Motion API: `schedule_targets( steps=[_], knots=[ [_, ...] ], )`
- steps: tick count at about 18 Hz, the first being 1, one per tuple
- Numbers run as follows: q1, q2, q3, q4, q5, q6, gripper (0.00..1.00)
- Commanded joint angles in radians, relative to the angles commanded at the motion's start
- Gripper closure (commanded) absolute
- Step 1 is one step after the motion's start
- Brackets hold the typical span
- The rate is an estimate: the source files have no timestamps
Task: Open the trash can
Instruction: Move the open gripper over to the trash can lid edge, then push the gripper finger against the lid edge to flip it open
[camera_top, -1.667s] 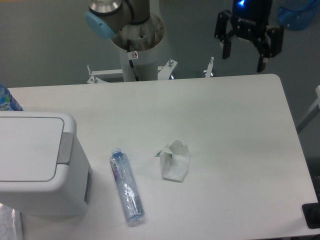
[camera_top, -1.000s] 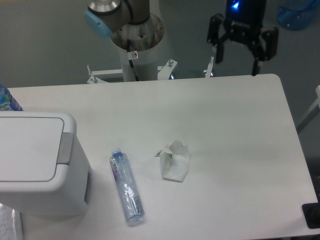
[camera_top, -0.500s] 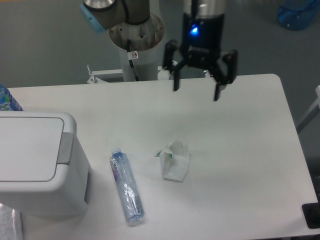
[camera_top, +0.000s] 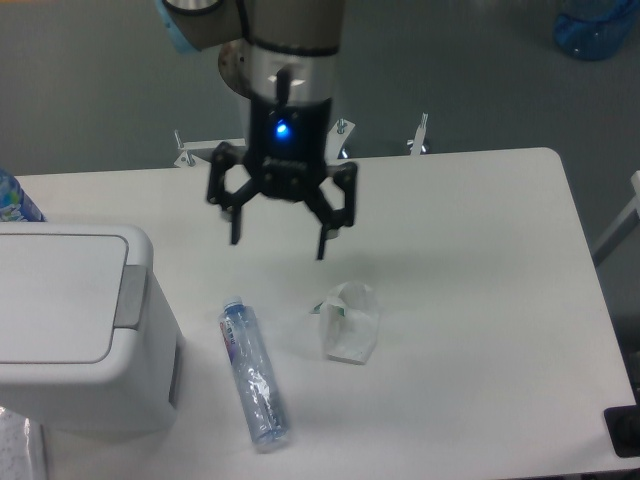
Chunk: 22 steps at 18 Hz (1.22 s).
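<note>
The trash can (camera_top: 70, 330) is a large white boxy bin at the left edge of the table, its flat lid down and a grey push strip (camera_top: 131, 298) along the lid's right side. My gripper (camera_top: 280, 240) hangs open above the table's middle, fingers pointing down, to the right of the bin and well apart from it. Nothing is between its fingers.
A clear plastic bottle (camera_top: 252, 372) lies on the table just right of the bin. A crumpled white wrapper (camera_top: 349, 321) sits below and right of the gripper. The arm's base (camera_top: 275, 110) stands behind the table. A blue object (camera_top: 14, 198) peeks in behind the bin.
The gripper has swept from beyond the table's far right corner leftward and toward the front, now over the table's middle. It stayed open. The bin, bottle and wrapper have not moved.
</note>
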Motion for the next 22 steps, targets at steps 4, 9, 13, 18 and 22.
schedule_targets(
  steps=[4,9,13,18,22],
  knots=[
    [-0.038,-0.022,0.002,0.025,0.0,-0.046,0.0],
    [-0.083,-0.052,0.0,0.094,0.002,-0.104,0.0],
    [-0.098,-0.057,0.002,0.097,0.002,-0.107,0.0],
    [-0.115,-0.069,0.002,0.097,0.003,-0.106,0.0],
    [-0.115,-0.074,0.0,0.097,0.005,-0.104,0.0]
  ],
)
